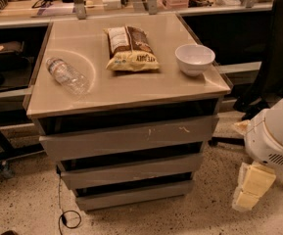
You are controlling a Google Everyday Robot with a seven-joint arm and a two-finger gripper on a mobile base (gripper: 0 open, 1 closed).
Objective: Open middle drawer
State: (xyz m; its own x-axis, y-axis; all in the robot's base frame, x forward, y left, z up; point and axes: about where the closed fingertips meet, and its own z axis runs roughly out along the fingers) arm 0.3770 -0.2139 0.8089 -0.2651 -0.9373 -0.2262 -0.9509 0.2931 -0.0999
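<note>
A water bottle [68,76] lay on its side at the left of the cabinet top [146,86]. A snack bag [130,49] lay mid-top and a white bowl [195,58] stood toward the right, none of them overhanging the fronts below. The middle drawer [131,171] looked shut, between the scratched top drawer [129,137] and the narrow bottom drawer [133,195]. Its handleless front probably called for hooking its upper edge. At the far right, the gripper [251,190] hung at about the height of the cabinet top, apart from the cabinet; spread or closed, I could not tell.
</note>
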